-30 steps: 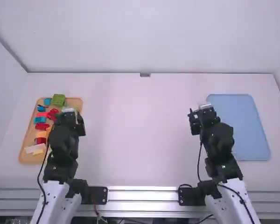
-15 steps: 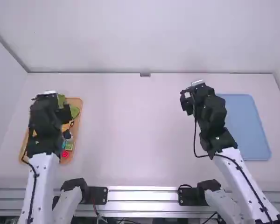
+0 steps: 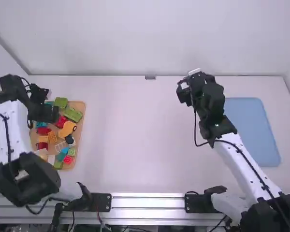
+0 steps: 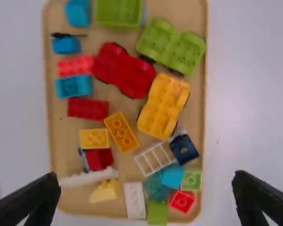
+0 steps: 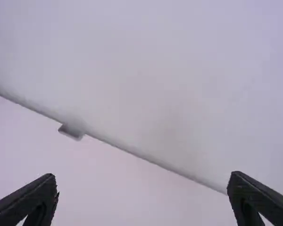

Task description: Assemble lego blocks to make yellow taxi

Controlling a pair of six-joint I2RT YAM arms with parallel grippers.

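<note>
Jaws parted, the left gripper hovers over a tray of Lego blocks at nine o'clock on the desk. The right gripper, jaws open and empty, hangs toward one o'clock.

back wall: white | side walls: 2, pale, left and right | surface: white | far edge: 1 small grey block, near middle | near edge: metal rails | light: soft

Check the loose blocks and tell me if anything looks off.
Nothing looks spilled or broken. The blocks lie jumbled in the tan tray, normal for loose parts. Only the green block at the tray's near end looks slightly odd: it seems to overlap the rim.
</note>
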